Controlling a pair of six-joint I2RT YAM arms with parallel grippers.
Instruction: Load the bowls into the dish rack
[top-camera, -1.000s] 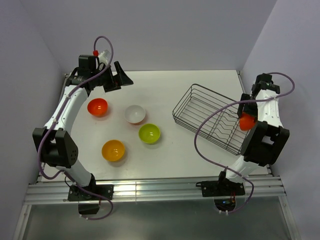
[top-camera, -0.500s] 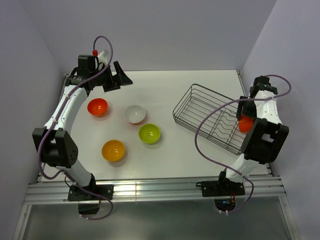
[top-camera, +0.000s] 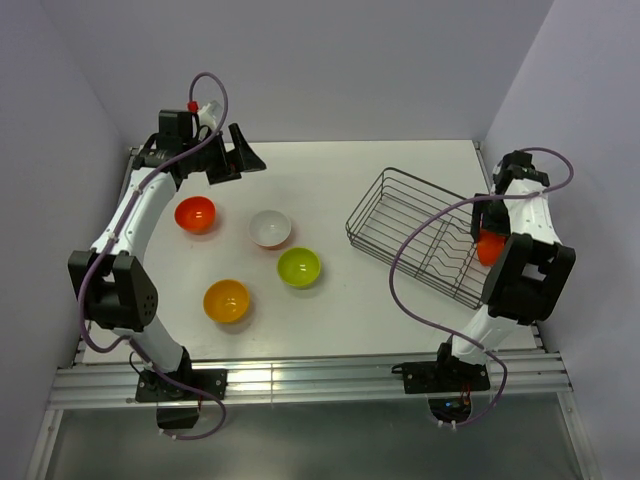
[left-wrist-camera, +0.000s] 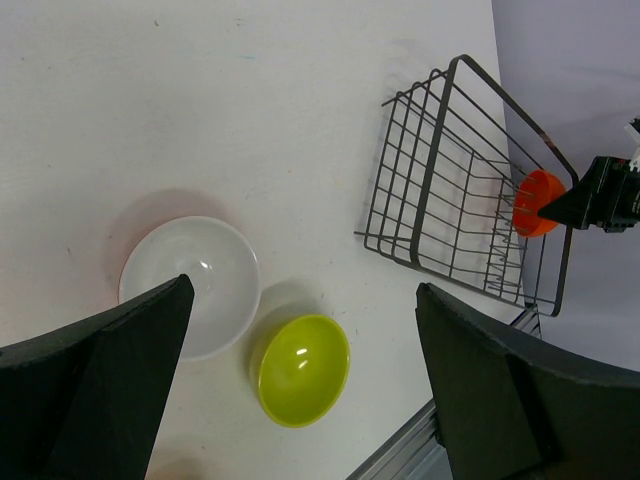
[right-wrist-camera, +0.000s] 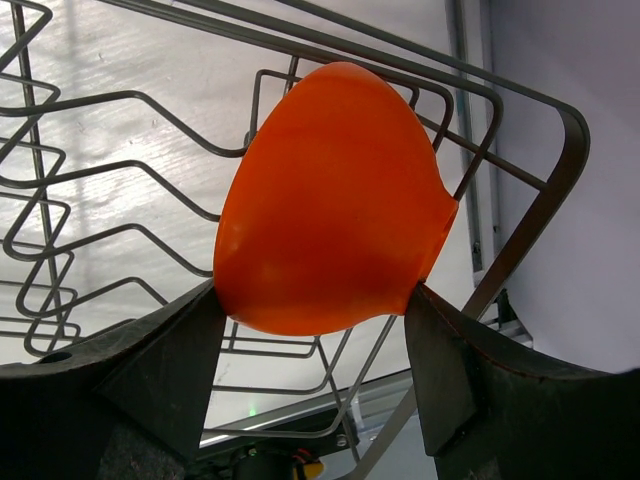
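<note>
Now, one bowl at the rack.
Right gripper (right-wrist-camera: 310, 335) clamps a red-orange bowl (right-wrist-camera: 330, 200) (tilted on edge) over the dish rack (top-camera: 366, 200) at its right end; yellow-orange bowl (top-camera: 226, 300), lime green bowl (top-camera: 298, 267), white bowl (top-camera: 270, 228) and second red-orange bowl (top-camera: 195, 213) sit on the table (top-camera: 330, 180); farthest back, left gripper (top-camera: 238, 155) gapes wide, empty.

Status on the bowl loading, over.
Right pincer shut on red-orange bowl, over dish rack. Left pincer open, empty. White bowl, green bowl, yellow-orange bowl, other red bowl on table. Rack unobstructed.

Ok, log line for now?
right gripper holds red bowl over rack | left gripper open, empty | table: white bowl, green bowl, orange bowl, second red bowl
</note>
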